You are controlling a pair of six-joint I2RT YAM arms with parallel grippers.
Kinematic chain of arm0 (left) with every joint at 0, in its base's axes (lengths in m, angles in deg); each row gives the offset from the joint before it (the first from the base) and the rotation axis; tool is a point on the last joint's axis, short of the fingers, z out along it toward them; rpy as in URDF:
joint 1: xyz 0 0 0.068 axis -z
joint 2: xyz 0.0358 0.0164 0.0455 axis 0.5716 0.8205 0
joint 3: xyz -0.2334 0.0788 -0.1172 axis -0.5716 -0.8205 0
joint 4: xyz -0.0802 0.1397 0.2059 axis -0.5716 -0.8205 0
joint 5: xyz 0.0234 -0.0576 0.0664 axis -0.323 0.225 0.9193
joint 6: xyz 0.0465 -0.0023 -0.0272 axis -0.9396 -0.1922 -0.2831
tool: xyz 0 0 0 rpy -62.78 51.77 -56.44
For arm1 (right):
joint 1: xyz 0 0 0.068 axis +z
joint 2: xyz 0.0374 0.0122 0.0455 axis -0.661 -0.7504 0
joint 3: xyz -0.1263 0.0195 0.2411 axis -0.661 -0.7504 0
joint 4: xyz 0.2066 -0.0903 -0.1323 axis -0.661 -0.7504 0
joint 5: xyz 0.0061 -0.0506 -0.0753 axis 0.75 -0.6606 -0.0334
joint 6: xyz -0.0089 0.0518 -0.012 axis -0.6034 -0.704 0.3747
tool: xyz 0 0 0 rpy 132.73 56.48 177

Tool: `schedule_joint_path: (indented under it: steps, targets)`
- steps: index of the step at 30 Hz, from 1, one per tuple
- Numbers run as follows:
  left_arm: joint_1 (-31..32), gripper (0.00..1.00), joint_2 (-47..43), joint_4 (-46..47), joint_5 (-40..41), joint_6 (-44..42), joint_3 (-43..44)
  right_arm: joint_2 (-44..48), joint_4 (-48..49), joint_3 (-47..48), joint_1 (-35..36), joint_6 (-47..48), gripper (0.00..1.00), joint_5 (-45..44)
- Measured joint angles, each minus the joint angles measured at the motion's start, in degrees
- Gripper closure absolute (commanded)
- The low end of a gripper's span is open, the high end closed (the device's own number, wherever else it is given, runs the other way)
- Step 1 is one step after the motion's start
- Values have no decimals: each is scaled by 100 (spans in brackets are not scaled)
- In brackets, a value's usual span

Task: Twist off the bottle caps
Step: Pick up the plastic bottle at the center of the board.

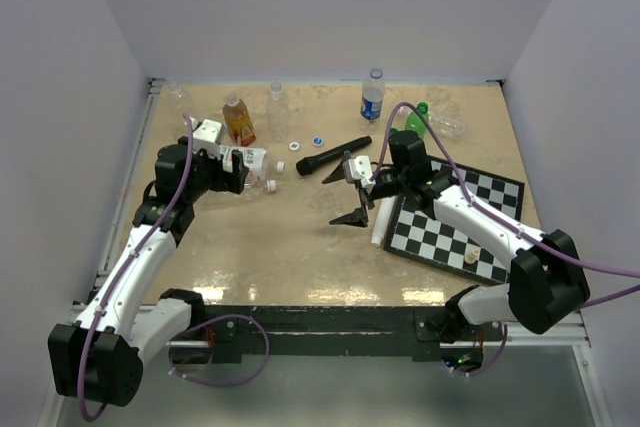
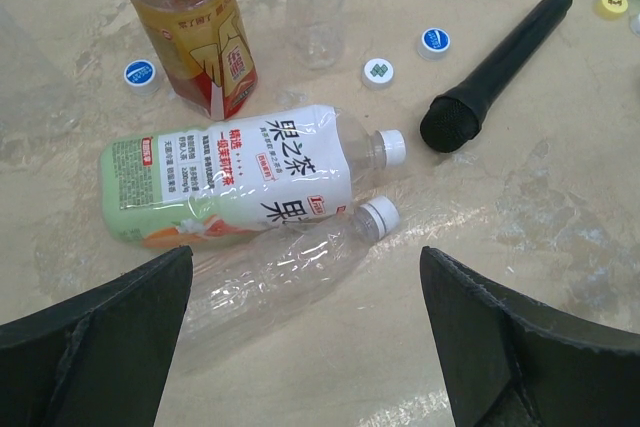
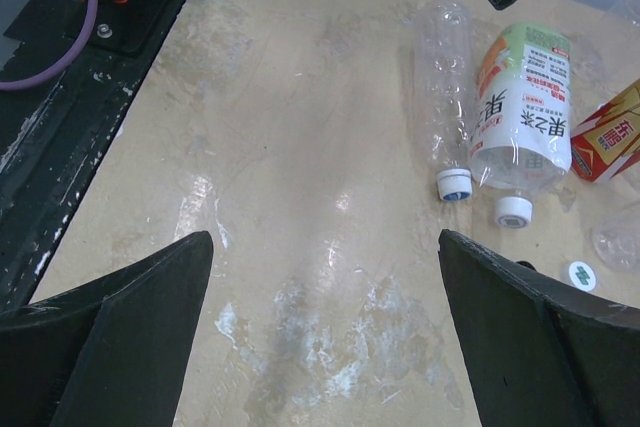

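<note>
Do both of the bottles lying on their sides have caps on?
Yes: the green-and-white labelled bottle wears a plain white cap, and the clear bottle beside it a ribbed white cap.

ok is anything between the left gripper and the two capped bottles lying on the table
Nothing visible. The open left gripper faces the clear bottle directly, with only bare table between; the white-labelled bottle lies just behind it. The microphone sits off to the right, clear of the path.

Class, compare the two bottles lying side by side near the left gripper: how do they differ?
The labelled bottle wears a white and green wrap; the clear bottle is bare. The labelled bottle is fatter, the clear bottle slimmer. Both lie on their sides, capped, necks pointing the same way.
</note>
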Motion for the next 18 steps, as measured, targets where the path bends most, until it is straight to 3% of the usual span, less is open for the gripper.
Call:
schedule_joint_path:
  steps: [18]
  targets:
    - [0,0,-168,-240,-4,-39,-9,-114,-57,0,-4,157,2,2]
